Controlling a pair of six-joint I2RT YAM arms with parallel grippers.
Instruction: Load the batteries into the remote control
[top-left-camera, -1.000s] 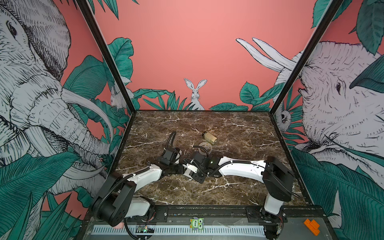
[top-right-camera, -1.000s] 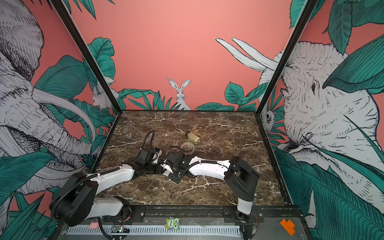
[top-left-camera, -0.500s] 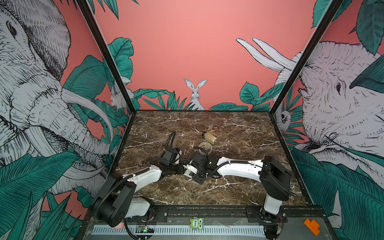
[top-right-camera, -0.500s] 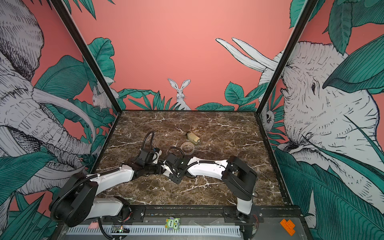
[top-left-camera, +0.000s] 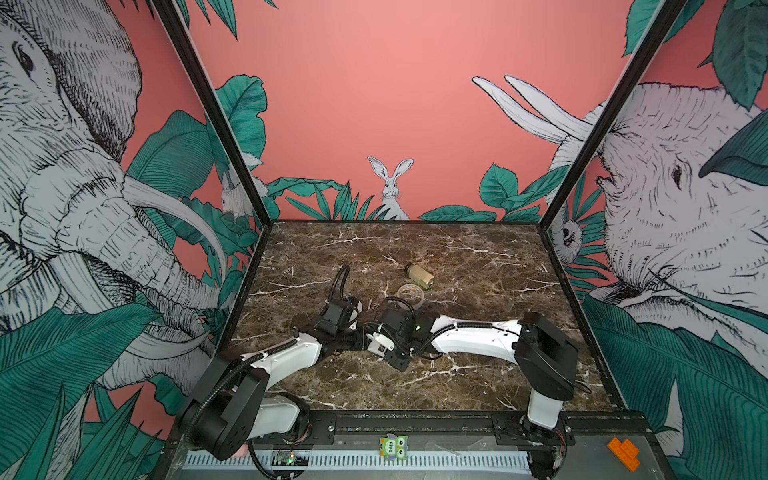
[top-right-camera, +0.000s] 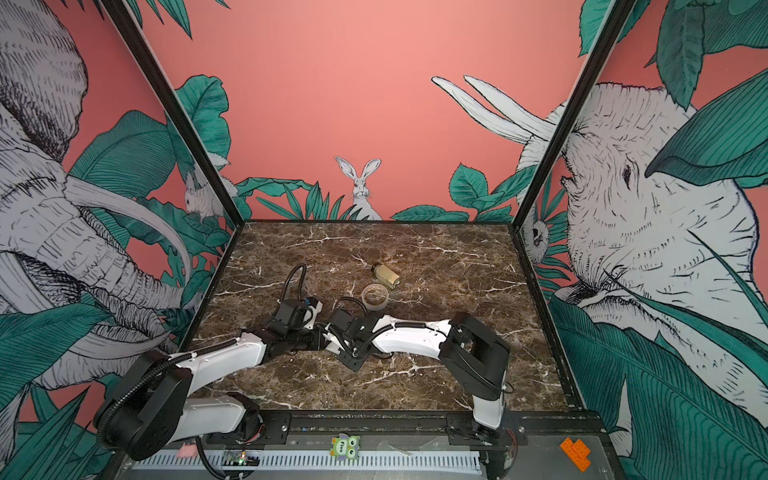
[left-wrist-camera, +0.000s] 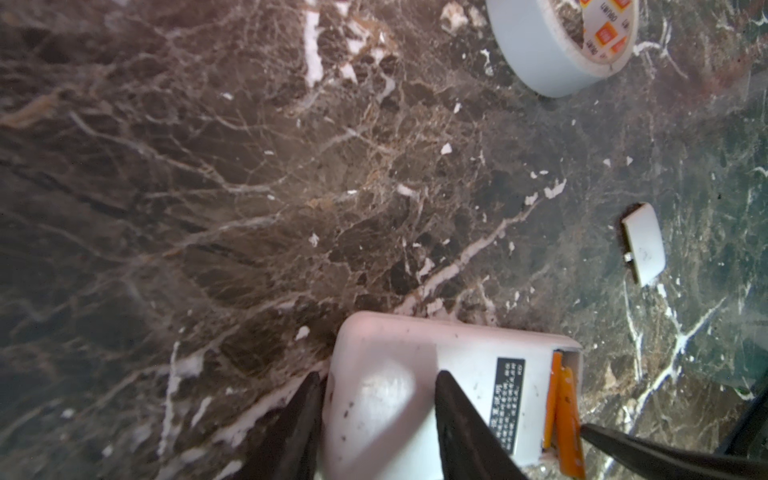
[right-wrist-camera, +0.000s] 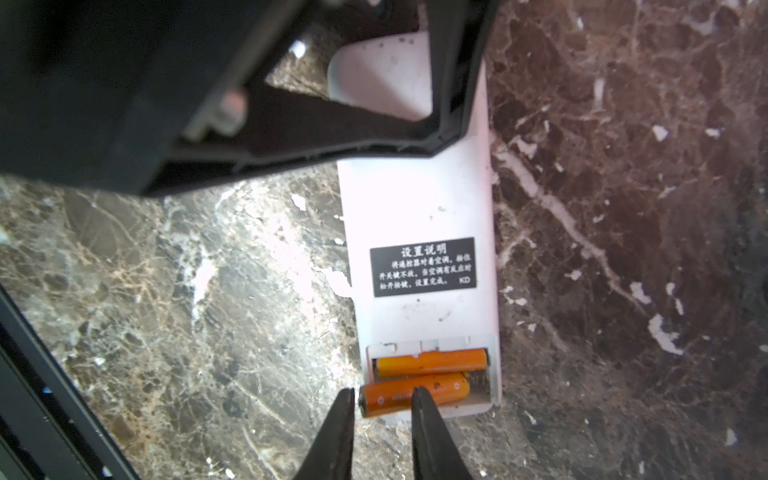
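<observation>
The remote control (right-wrist-camera: 419, 208) lies back up on the marble, its dark label showing and its battery bay open. One orange battery (right-wrist-camera: 432, 360) sits flat in the bay. The second battery (right-wrist-camera: 440, 390) lies skewed, one end sticking out past the bay's edge. My right gripper (right-wrist-camera: 382, 391) hangs over that end, jaws a narrow gap apart, one fingertip beside the end and one over the body. My left gripper (left-wrist-camera: 378, 374) is part open over the remote's (left-wrist-camera: 386, 353) other end. In both top views the arms hide the remote.
A small white cover (left-wrist-camera: 644, 245) lies loose on the marble near the remote. A roll of tape (top-left-camera: 410, 293) and a beige bottle (top-left-camera: 419, 276) on its side sit behind the grippers. The left arm (top-left-camera: 291, 357) and right arm (top-left-camera: 469, 336) meet mid-table.
The right arm has come down slightly. The left arm has kept its place.
</observation>
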